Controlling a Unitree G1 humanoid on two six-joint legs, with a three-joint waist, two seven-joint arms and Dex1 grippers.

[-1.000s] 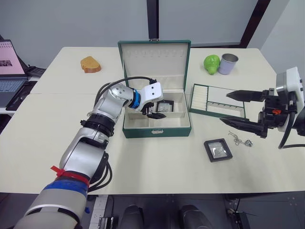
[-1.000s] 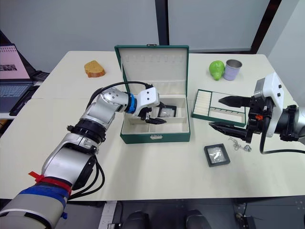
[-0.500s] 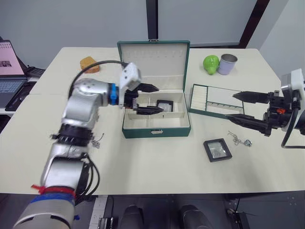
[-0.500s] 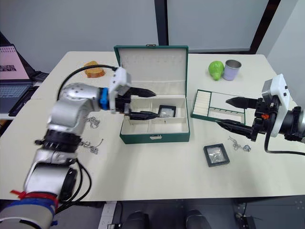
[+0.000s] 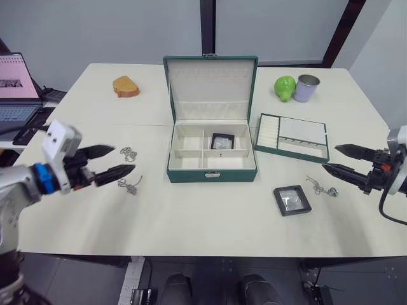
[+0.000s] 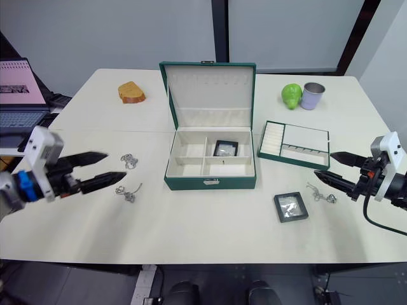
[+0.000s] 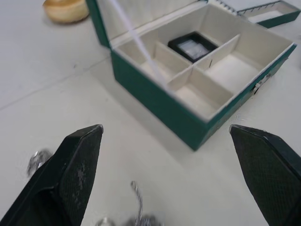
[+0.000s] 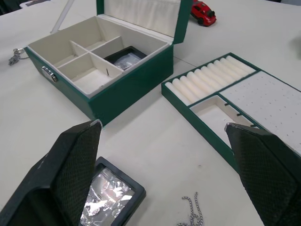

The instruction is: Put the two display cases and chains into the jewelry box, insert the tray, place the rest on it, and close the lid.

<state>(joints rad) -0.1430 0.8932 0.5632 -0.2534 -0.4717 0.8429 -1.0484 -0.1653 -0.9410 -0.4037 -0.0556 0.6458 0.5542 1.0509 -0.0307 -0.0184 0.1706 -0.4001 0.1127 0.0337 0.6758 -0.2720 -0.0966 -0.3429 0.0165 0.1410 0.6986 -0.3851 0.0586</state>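
Observation:
The jewelry box (image 5: 212, 173) stands mid-table with its lid (image 5: 211, 79) upright. One display case (image 5: 222, 141) lies in its back right compartment. The other display case (image 5: 292, 200) lies on the table right of the box, beside a chain (image 5: 321, 187). Two more chains (image 5: 129, 153) (image 5: 130, 186) lie left of the box. The tray (image 5: 302, 130) sits at the box's right. My left gripper (image 5: 123, 159) hovers open and empty just left of those two chains. My right gripper (image 5: 329, 157) is open and empty at the far right, near the right chain.
A bread slice (image 5: 126, 86) lies at the back left. A green fruit (image 5: 284, 87) and a metal cup (image 5: 306, 88) stand at the back right. A laptop (image 5: 16, 95) sits off the table's left edge. Behind the box is a red toy car (image 8: 203, 12).
My left gripper has come out of the box, leaving a display case inside, and swung far left and up near the left chains. My right gripper has drawn back to the right.

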